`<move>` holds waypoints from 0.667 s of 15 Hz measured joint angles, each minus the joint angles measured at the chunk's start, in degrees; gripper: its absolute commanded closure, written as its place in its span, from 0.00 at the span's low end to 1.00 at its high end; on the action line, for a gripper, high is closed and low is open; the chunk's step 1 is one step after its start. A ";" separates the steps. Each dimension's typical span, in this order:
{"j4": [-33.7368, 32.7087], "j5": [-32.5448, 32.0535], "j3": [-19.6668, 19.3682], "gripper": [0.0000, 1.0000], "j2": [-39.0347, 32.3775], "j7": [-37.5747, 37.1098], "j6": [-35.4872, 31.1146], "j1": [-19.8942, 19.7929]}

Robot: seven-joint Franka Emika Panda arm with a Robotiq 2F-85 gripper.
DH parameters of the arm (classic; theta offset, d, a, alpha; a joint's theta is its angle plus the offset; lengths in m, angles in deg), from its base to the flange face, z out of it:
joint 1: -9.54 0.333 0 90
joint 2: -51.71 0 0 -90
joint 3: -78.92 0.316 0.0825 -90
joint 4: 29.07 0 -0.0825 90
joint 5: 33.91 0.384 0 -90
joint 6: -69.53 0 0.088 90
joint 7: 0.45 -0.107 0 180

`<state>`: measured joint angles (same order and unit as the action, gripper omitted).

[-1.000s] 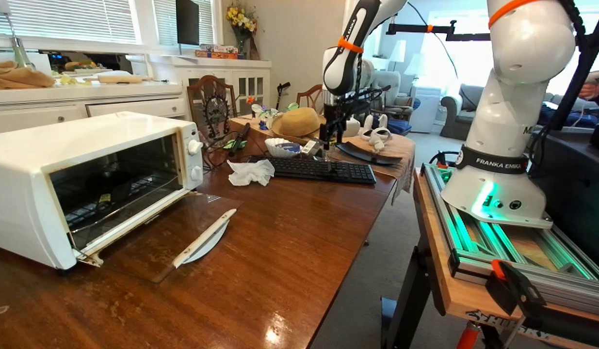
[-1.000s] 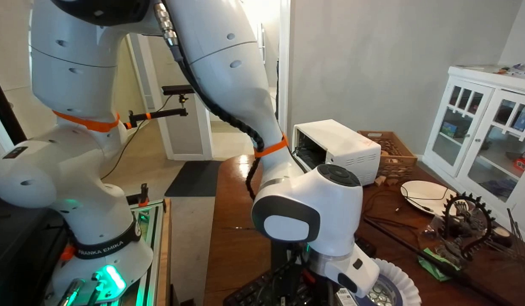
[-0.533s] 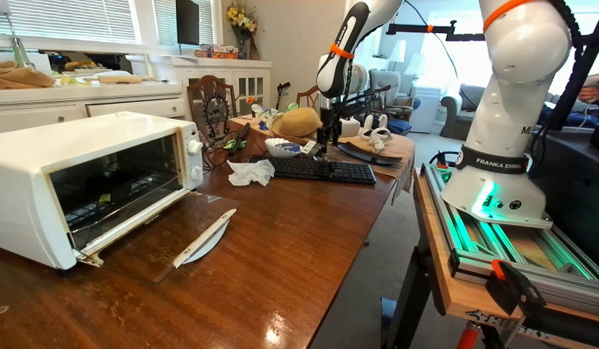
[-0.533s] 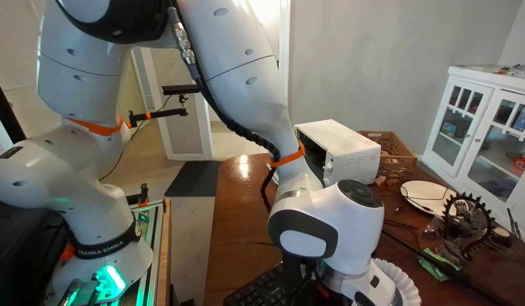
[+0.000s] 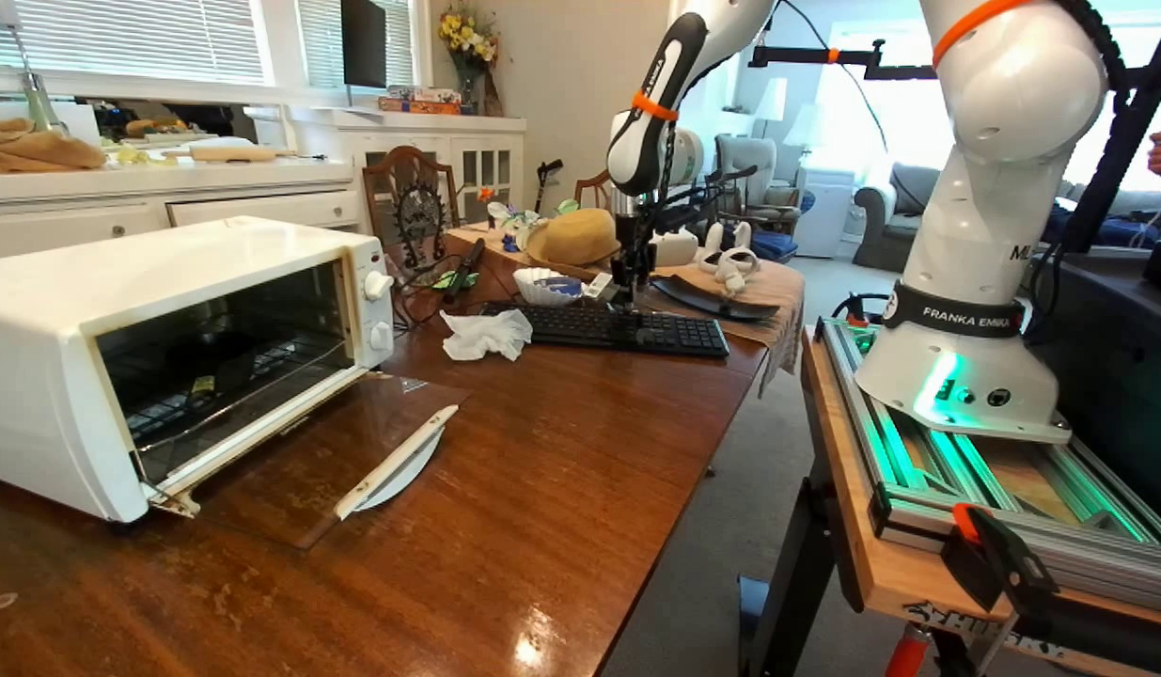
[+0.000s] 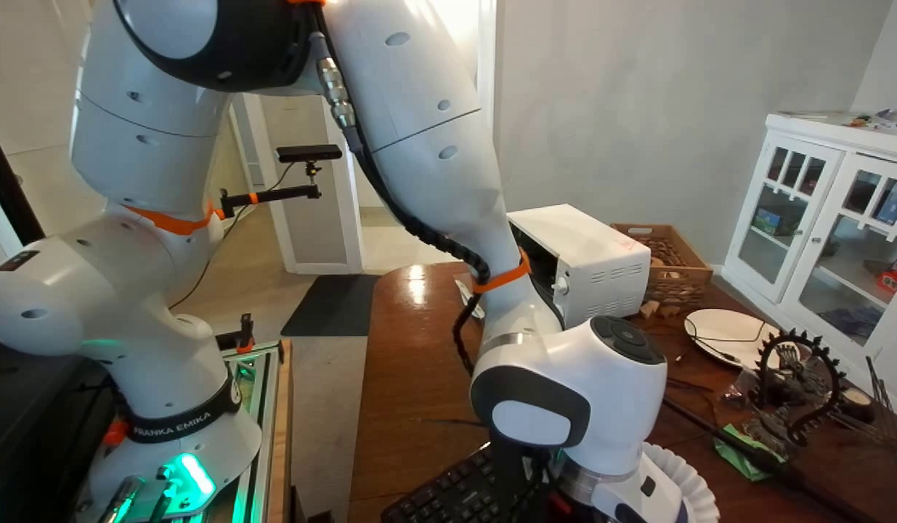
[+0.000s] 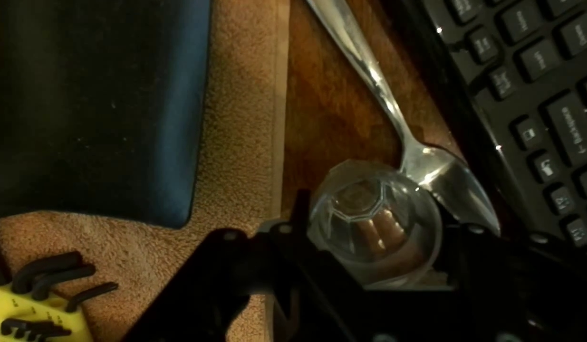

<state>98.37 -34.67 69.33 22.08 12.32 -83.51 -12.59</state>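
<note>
Wrist view: gripper [image 7: 376, 218] clasps clear cup [image 7: 376, 240] beside spoon [image 7: 422, 160]. Both exterior views add toaster oven [image 5: 185, 282].

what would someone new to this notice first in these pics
Probably the big white robot arm, which fills much of an exterior view. Next, likely the white toaster oven at the left of an exterior view, its glass door folded down. In the wrist view, a clear cup shows between the jaws of the tool, beside a shiny spoon.
</note>
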 measured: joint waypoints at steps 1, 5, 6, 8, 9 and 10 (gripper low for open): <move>0.03 -0.13 -0.02 0.70 0.02 0.00 0.00 0.08; 3.39 -5.09 -1.46 0.70 1.84 -0.06 -0.31 3.20; 5.01 -7.30 -2.25 0.70 2.86 -0.18 -0.85 4.60; 8.67 -12.60 -4.50 0.70 5.42 -1.08 -2.32 7.98; 10.32 -15.29 -5.77 0.70 6.64 -2.02 -3.22 9.67; 12.02 -18.33 -7.23 0.70 8.00 -3.54 -4.08 11.58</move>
<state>110.39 -53.01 62.09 30.07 8.78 -87.59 -1.01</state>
